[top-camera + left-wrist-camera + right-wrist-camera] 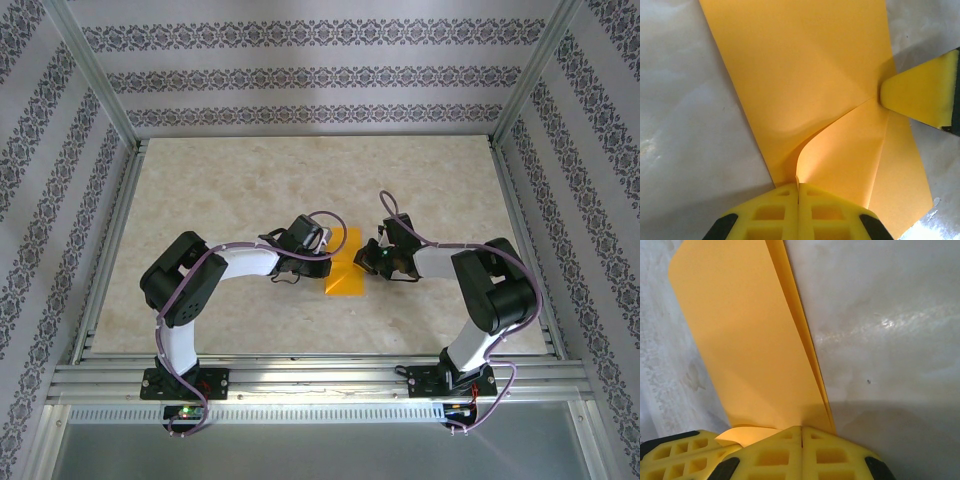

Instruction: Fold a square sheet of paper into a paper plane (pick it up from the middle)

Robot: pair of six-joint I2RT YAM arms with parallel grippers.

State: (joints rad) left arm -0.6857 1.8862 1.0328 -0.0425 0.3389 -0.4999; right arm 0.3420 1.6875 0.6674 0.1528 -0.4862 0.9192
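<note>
The paper (345, 272) lies near the middle of the tabletop (220, 190). It has a few folds but is no plane yet. The left claw (798, 197) is shut tight and pinches up one part of it. The right claw (801, 440) is shut too, touching the paper's other edge. Most folding is left.
</note>
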